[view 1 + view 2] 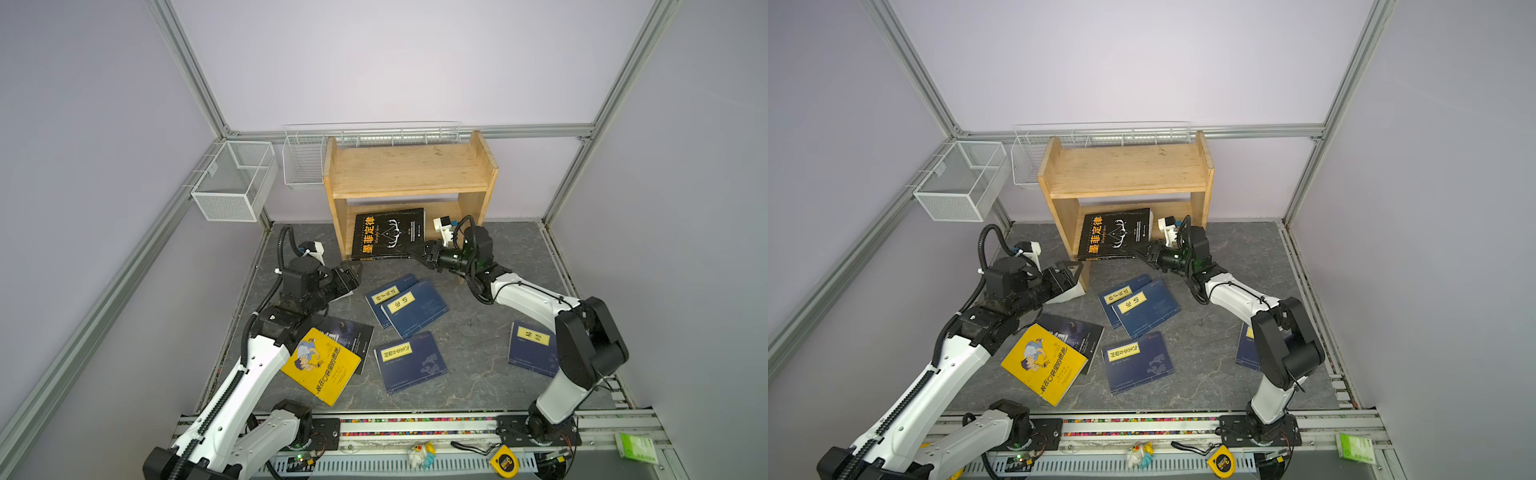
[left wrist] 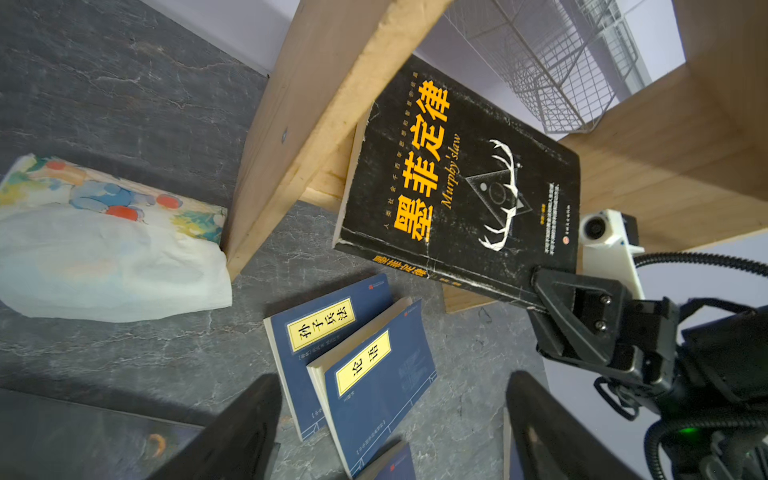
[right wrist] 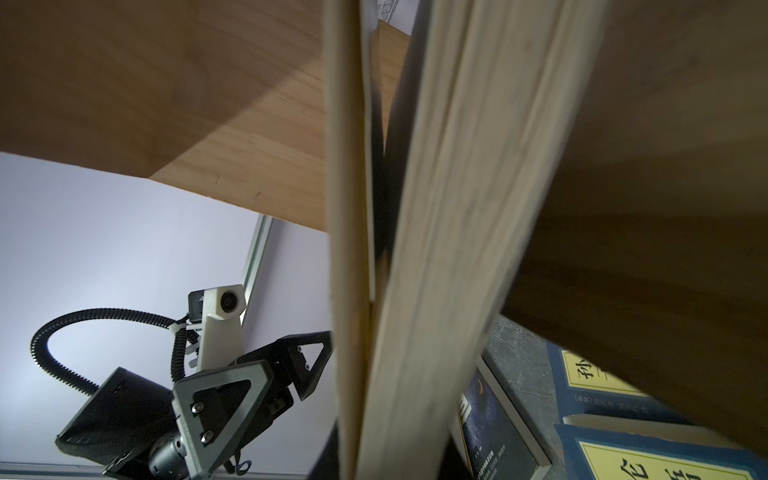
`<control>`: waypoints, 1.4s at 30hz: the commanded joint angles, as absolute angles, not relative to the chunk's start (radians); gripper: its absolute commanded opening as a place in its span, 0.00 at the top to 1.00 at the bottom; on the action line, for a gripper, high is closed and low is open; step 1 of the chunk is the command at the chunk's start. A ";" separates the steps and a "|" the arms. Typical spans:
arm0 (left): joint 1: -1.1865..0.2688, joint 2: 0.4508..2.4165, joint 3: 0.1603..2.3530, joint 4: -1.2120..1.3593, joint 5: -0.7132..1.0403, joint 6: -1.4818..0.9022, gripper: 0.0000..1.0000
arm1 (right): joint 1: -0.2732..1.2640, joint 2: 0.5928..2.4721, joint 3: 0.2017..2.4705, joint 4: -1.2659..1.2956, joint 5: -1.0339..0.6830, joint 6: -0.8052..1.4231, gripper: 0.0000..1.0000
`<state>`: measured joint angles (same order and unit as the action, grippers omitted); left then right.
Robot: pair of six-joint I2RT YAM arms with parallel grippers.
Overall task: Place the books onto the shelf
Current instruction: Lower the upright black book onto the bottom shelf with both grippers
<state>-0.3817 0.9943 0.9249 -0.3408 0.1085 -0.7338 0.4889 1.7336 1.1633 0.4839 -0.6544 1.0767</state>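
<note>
A black book (image 1: 388, 235) (image 2: 457, 178) leans tilted in the lower opening of the wooden shelf (image 1: 409, 170), and my right gripper (image 1: 417, 252) (image 3: 390, 461) is shut on its near corner. My left gripper (image 1: 351, 274) (image 2: 390, 415) stands open and empty by the shelf's left leg. Two overlapping navy books (image 1: 405, 305) lie on the floor mat. A third navy book (image 1: 409, 361) lies nearer the front, and another (image 1: 532, 349) lies partly under the right arm. A yellow book (image 1: 322, 365) rests on a dark book (image 1: 353, 336).
A white floral packet (image 2: 104, 241) lies against the shelf's left leg, under my left gripper. A mesh box (image 1: 232, 183) and a wire basket (image 1: 303, 162) hang on the back left wall. A tape measure (image 1: 503, 461), a small toy (image 1: 420, 454) and a green box (image 1: 636, 446) sit on the front rail.
</note>
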 commanded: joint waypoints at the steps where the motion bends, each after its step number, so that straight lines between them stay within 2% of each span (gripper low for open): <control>1: -0.378 1.019 0.901 -0.184 0.080 -0.864 0.16 | 0.495 1.763 1.196 0.534 -0.669 1.087 0.88; 16: -0.378 1.182 0.888 -0.011 0.036 -1.025 0.22 | 0.495 1.802 1.246 0.512 -0.648 1.099 0.87; 27: -0.370 1.278 0.908 0.072 0.032 -1.075 0.30 | 0.495 1.834 1.272 0.517 -0.661 1.118 0.86; 29: -0.368 1.296 0.911 0.098 0.032 -1.113 0.33 | 0.495 1.840 1.275 0.518 -0.663 1.123 0.86; 35: -0.365 1.330 0.897 0.204 0.032 -1.155 0.50 | 0.494 1.853 1.291 0.504 -0.660 1.125 0.86; 37: -0.364 1.338 0.895 0.226 0.031 -1.164 0.52 | 0.493 1.859 1.296 0.500 -0.658 1.128 0.86; 40: -0.365 1.348 0.883 0.262 0.029 -1.181 0.61 | 0.494 1.865 1.301 0.499 -0.659 1.133 0.86; 42: -0.364 1.348 0.874 0.277 0.018 -1.191 0.64 | 0.493 1.870 1.304 0.496 -0.656 1.134 0.86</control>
<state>-0.3679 1.3411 0.8791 0.1535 0.0406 -1.1591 0.4923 1.8481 1.2812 0.4904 -0.6666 1.1366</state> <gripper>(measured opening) 0.372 0.165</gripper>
